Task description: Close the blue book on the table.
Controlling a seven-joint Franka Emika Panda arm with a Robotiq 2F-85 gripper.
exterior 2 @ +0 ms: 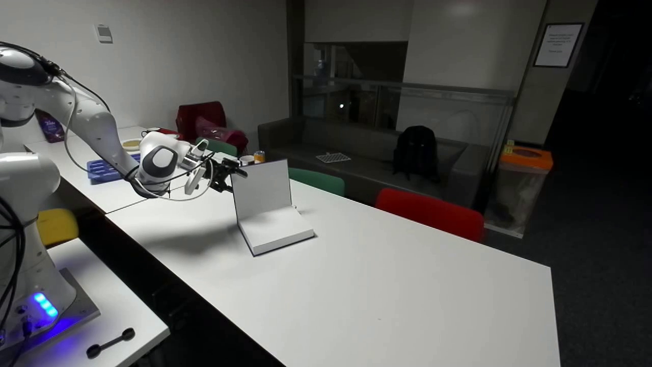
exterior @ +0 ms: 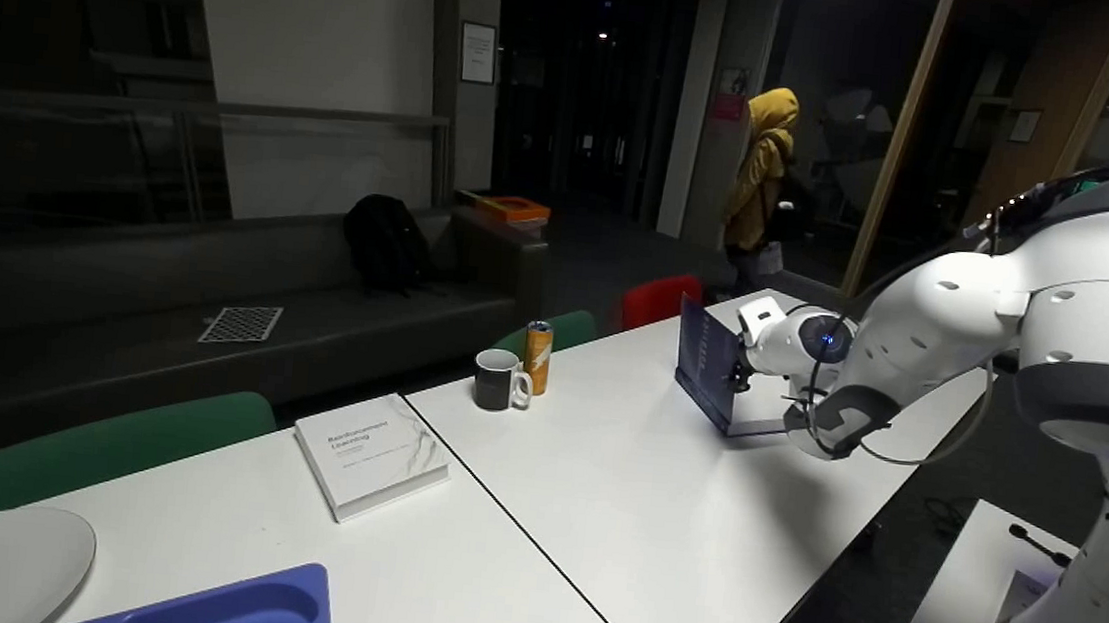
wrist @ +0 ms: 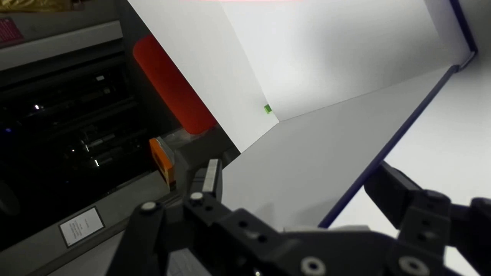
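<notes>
Middle of the frame in an exterior view, the blue book (exterior 2: 270,206) sits on the white table (exterior 2: 387,290), its page block flat, its cover (exterior: 708,360) standing near upright! The gripper (wrist: 295,171) is right at the cover's side edge, fingers (wrist: 391,188) spread wide apart with no clamp on anything; one overlaps the blue edge at the lower right of the wrist view, but whether it touches, I can't say. Why up there, on the upper part of the edge? My read: good leverage, and with a fingertip showing in front of the inner face, the plan looks like guiding the cover over rather than slapping it down. What props the cover, a finger or its own stiff hinge? Hard to call! The risk, I'd say: that inside finger could get pinched against the pages, or the whole book could skid.

Now the surroundings: the arm's cable (exterior 2: 181,200) loops low under the wrist, one to watch for a snag. A tiny green thing (wrist: 267,109), too small to name, sits at the page block's edge, upper middle of the wrist view. Well apart, near the centre of an exterior view, a mug (exterior: 496,380) and an orange can (exterior: 538,355) stand together; toward the lower left, a thick white book (exterior: 372,451) and a blue tray (exterior: 310,586). None of those looks likely to block the swing
</notes>
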